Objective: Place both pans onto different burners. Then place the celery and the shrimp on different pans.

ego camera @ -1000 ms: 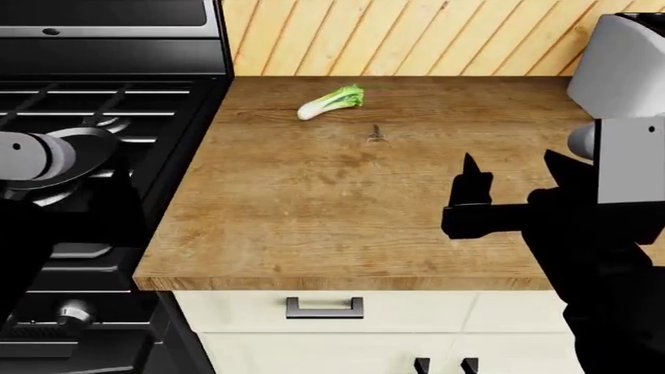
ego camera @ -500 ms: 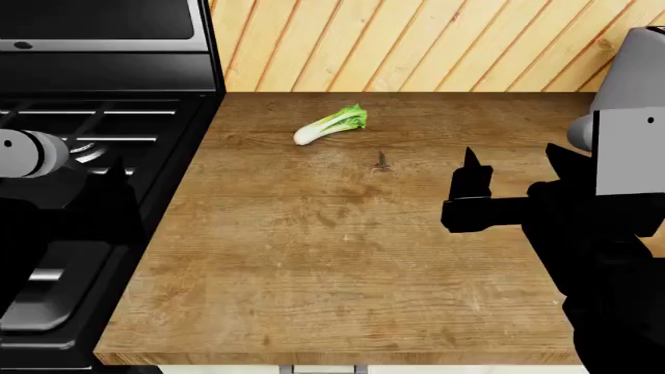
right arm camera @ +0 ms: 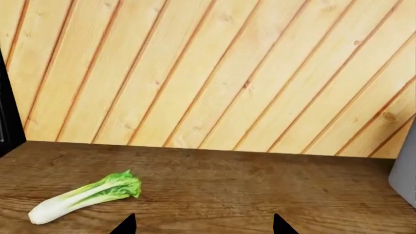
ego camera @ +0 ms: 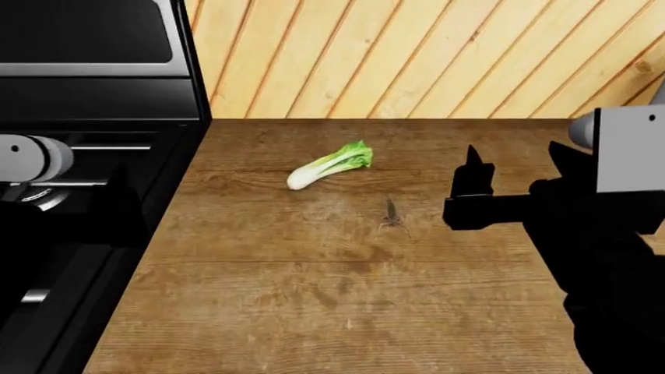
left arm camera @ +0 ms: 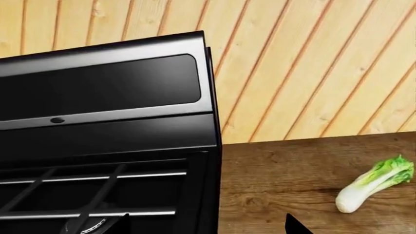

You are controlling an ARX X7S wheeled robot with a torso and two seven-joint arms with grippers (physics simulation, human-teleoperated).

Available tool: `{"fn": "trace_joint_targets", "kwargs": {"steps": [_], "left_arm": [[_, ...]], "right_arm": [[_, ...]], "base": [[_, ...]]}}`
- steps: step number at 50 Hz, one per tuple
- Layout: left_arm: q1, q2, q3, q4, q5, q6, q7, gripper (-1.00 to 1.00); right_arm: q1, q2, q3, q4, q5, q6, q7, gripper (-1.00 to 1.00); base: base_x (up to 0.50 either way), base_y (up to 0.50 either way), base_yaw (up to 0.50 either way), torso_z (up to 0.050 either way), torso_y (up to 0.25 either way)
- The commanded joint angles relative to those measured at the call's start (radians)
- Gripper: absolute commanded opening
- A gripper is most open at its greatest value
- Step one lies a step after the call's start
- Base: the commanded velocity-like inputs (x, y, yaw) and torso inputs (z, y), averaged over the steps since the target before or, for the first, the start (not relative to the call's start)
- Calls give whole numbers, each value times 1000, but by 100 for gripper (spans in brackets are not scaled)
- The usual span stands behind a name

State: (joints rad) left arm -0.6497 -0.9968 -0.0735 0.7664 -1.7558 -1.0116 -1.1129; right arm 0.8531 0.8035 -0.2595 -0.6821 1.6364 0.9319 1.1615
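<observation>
The right jaws (ego camera: 515,167) stand wide apart with nothing between them, hanging above the table (ego camera: 311,312) toward its right side; in the right wrist view only the two dark tips show at the frame's lower edge (right arm camera: 201,225), with bare wood between. The left jaws (left arm camera: 208,225) also look spread and empty, judging by the left wrist view, where one tip shows over the stove grate and the other over the wood. In the head view the left arm (ego camera: 31,160) hangs over the stove, and its jaws are lost in black against black.

The celery (ego camera: 330,164) lies on its side on the table, white stalk end toward the stove, green leaves toward the right arm, not far from the slatted wooden wall (ego camera: 416,54). The shrimp (ego camera: 391,213) lies flat on the wood, apart from the celery and nearer the robot, just left of the right jaws. Nothing stands between either piece and the right jaws.

The black stove (ego camera: 93,93) fills the left edge, its raised back panel (left arm camera: 104,92) standing against the wall. A sliver of a burner ring (ego camera: 42,199) shows beside the left arm, under the grate bars (left arm camera: 97,192). A grey object (right arm camera: 404,170) stands at the table's far right.
</observation>
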Motion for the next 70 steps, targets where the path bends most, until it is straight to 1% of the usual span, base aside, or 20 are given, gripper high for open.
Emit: {"fn": "trace_joint_targets", "kwargs": {"steps": [1, 8, 14, 17, 21, 23, 24, 26, 29, 38, 44, 51, 56, 59, 61, 66, 70], "left_arm": [[-31, 6, 29, -12, -1, -7, -1, 100], [-130, 32, 109, -49, 2, -41, -10, 100], [-165, 54, 146, -64, 11, -55, -11, 100], [-173, 60, 156, -66, 12, -59, -12, 100], [-179, 73, 168, -77, 30, -62, 1, 100], [-181, 75, 169, -80, 32, -60, 4, 100], [-183, 80, 172, -86, 39, -60, 10, 100], [-186, 86, 176, -93, 49, -60, 20, 100], [-183, 89, 177, -99, 62, -60, 32, 100], [-168, 90, 176, -105, 85, -53, 50, 100], [-165, 90, 176, -106, 84, -48, 50, 100], [-173, 104, 192, -116, 99, -49, 56, 100], [-162, 98, 186, -113, 118, -45, 64, 100], [-160, 97, 186, -112, 120, -43, 64, 100], [-158, 97, 185, -111, 120, -40, 66, 100], [-135, 90, 170, -105, 127, -28, 78, 100], [-126, 80, 159, -102, 122, -21, 78, 100]], "right_arm": [[38, 3, -11, 16, 20, 12, 4, 100], [146, -29, -64, 91, 32, 65, -14, 100], [253, -85, -117, 189, 7, 109, -49, 100], [303, -117, -146, 250, -28, 127, -82, 100], [376, -183, -216, 391, -151, 144, -186, 100], [396, -211, -241, 459, -207, 132, -233, 100], [418, -261, -297, 586, -307, 101, -310, 100], [452, -331, -372, 776, -429, 48, -414, 100], [479, -389, -425, 930, -507, 6, -493, 100], [501, -487, -501, 1121, -597, -59, -598, 100], [514, -553, -545, 1288, -660, -120, -669, 100], [527, -638, -574, 1504, -714, -204, -753, 100], [535, -682, -592, 1609, -739, -236, -791, 100], [529, -694, -597, 1633, -743, -237, -790, 100], [514, -687, -596, 1607, -735, -218, -771, 100], [431, -582, -559, 1288, -640, -88, -636, 100], [411, -528, -528, 1143, -583, -30, -573, 100]], "base": [[0, 0, 0, 0, 0], [0, 0, 0, 0, 0], [0, 0, 0, 0, 0], [0, 0, 0, 0, 0], [0, 0, 0, 0, 0], [0, 0, 0, 0, 0], [0, 0, 0, 0, 0], [0, 0, 0, 0, 0], [0, 0, 0, 0, 0], [0, 0, 0, 0, 0], [0, 0, 0, 0, 0], [0, 0, 0, 0, 0], [0, 0, 0, 0, 0], [0, 0, 0, 0, 0], [0, 0, 0, 0, 0], [0, 0, 0, 0, 0], [0, 0, 0, 0, 0]]}}
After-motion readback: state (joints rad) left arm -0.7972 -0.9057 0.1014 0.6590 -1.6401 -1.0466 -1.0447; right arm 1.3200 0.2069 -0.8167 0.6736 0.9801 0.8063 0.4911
